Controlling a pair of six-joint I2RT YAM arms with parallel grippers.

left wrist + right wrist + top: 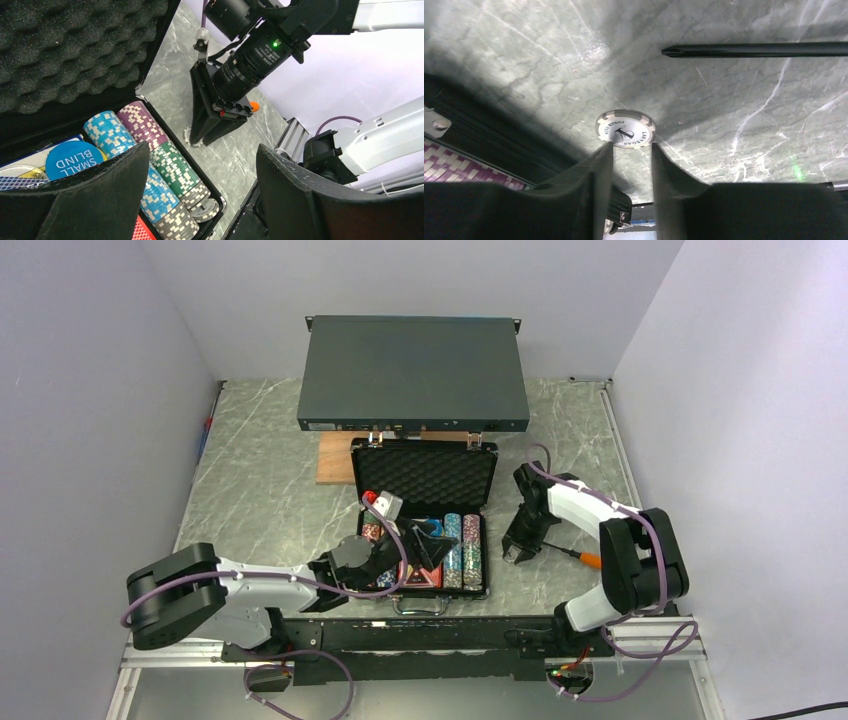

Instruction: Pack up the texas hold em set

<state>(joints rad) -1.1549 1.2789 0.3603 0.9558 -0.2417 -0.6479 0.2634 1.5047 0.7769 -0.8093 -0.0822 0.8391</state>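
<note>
We saw the left arm (255, 585) and right arm (585, 502): white shells, black joints, purple cables (334, 120), black wedge fingers (589, 190).

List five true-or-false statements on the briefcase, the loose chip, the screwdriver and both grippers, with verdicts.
1. The briefcase lid is shut. False: it stands open.
2. A loose chip lies on the table outside the briefcase. True.
3. The left gripper holds a chip. False: it is open and empty.
4. The right gripper has its tips at the loose chip. True.
5. The screwdriver lies inside the briefcase. False: it lies on the table.
</note>
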